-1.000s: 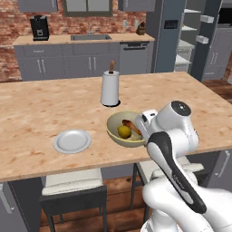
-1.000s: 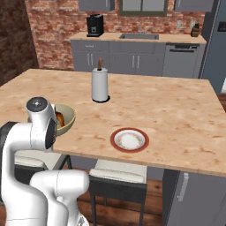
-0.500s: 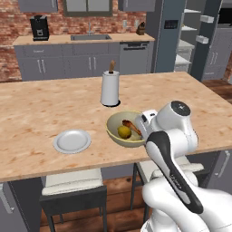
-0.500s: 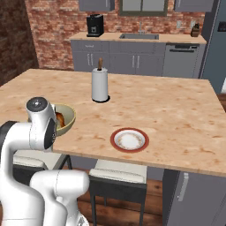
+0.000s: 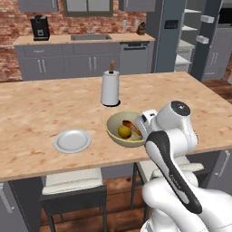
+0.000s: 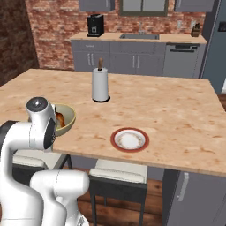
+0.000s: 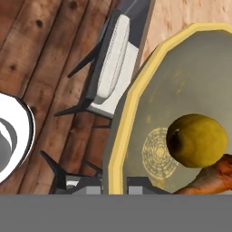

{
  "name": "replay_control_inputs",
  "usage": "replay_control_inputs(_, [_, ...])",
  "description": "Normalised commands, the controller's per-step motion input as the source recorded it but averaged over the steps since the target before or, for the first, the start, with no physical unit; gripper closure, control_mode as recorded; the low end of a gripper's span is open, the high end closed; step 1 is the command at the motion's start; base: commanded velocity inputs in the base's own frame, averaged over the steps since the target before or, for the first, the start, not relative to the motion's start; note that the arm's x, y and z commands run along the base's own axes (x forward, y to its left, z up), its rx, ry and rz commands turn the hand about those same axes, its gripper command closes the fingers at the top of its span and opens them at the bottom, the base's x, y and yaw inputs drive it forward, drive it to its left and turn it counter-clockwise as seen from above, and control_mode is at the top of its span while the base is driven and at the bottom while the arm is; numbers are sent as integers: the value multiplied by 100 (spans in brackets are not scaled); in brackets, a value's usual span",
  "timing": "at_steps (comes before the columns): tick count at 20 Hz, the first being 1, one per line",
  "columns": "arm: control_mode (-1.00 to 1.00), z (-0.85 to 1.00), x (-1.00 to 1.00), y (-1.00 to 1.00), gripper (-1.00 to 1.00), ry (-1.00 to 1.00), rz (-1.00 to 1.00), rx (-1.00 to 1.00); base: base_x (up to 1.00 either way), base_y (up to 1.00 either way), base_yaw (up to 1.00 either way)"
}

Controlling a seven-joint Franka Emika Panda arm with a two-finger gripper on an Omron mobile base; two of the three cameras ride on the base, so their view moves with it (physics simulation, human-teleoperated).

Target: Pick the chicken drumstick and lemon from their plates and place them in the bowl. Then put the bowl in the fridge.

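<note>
1. The bowl (image 5: 121, 131) sits on the wooden island counter (image 5: 41, 108), close to its near edge, olive-yellow with a pale rim; the right base view shows it (image 6: 67, 119) partly behind the robot's upper arm.
2. Inside the bowl lie the lemon (image 5: 124, 131) and the chicken drumstick (image 5: 131, 126), touching each other; the hand view shows the lemon (image 7: 196, 140) on the bowl's floor with the brown drumstick (image 7: 213, 178) just beside it, against the lower right side.
3. The gripper (image 7: 114, 183) is clamped on the bowl's rim at the side nearest the robot: in the hand view the two dark finger tips sit one on each side of the yellowish rim (image 7: 118, 149), one outside the wall and one inside, closed tight on it.
4. From the left base view the white hand reaches the bowl's right edge, with the arm bent low over the counter's near edge.
5. The grey-white plate (image 5: 72, 141) lies to the left of the bowl, apart from it, nothing on it.
6. The red-rimmed plate (image 6: 129, 139) lies near the counter's front edge, well apart from the bowl, also bare.
7. A paper towel roll (image 5: 110, 88) stands upright behind the bowl, towards the middle of the counter.
8. White-cushioned stools (image 5: 72, 181) stand under the counter's near edge.
9. The dark fridge (image 5: 172, 34) stands beyond the counter, its door open and white shelves showing.
10. A black coffee machine (image 5: 40, 27) sits on the rear worktop by the brick wall.
</note>
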Motion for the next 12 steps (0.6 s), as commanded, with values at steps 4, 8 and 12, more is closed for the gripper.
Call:
replay_control_inputs(4, [100,0,0,0,100,0,0,0,-63,-25,0])
replay_control_inputs(8, [100,0,0,0,100,0,0,0,-58,-39,-20])
replay_control_inputs(12, [100,0,0,0,100,0,0,0,-1,-72,-7])
